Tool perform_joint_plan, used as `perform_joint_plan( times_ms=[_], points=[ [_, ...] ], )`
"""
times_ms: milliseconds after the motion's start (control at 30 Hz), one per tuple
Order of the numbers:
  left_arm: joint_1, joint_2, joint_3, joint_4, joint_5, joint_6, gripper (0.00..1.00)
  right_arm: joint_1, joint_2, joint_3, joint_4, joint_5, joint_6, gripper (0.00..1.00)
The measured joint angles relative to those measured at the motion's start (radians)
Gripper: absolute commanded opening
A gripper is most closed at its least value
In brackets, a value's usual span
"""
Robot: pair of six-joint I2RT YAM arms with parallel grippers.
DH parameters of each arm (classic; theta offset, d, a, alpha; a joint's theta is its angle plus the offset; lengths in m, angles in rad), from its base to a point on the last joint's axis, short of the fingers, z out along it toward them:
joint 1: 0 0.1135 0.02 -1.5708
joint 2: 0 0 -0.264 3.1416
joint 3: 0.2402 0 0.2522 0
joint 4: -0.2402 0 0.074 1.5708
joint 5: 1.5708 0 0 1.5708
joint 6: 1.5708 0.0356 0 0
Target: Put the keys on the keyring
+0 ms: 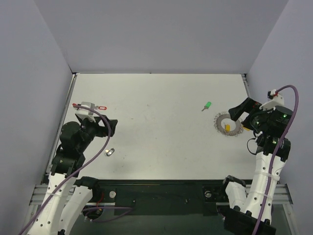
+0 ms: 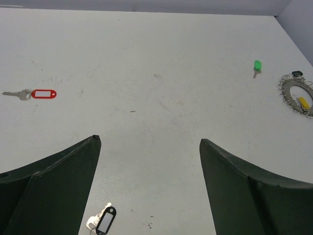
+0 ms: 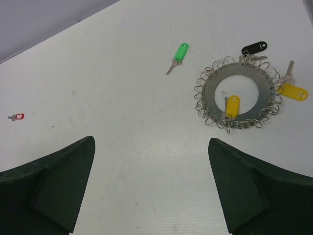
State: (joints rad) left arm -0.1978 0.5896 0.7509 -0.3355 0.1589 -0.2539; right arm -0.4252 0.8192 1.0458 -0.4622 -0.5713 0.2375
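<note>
The keyring [image 3: 210,93], a flat grey hoop edged with small wire loops, lies at the table's right [image 1: 220,120], also seen in the left wrist view [image 2: 288,98]. A yellow key [image 3: 232,106] lies across its lower rim. A black key [image 3: 255,48] and a second yellow key [image 3: 293,91] touch its outer loops. A green key [image 3: 181,52] lies loose to its upper left [image 1: 207,105]. Far left lies a red key [image 2: 43,93]. A dark-tagged key [image 2: 104,220] rests below my open left gripper [image 2: 149,140]. My right gripper [image 3: 150,140] is open, short of the keyring.
Grey walls close the table in on the left, back and right. The left arm [image 1: 78,139] stands at the left edge, partly over the red key [image 1: 101,107]. The right arm [image 1: 269,132] stands at the right edge beside the keyring.
</note>
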Motion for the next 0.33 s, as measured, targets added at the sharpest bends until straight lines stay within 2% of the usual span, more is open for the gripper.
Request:
perform_joint_plan(
  times_ms=[133,333],
  points=[
    [-0.030,-0.043,-0.080,0.018,-0.034,0.035,0.93,0.000,-0.004,-0.034,0.018,0.002,0.006,0.94],
    [-0.066,-0.079,-0.105,0.051,-0.074,0.073,0.93,0.000,-0.020,-0.040,0.043,0.010,0.009,0.94]
  ],
)
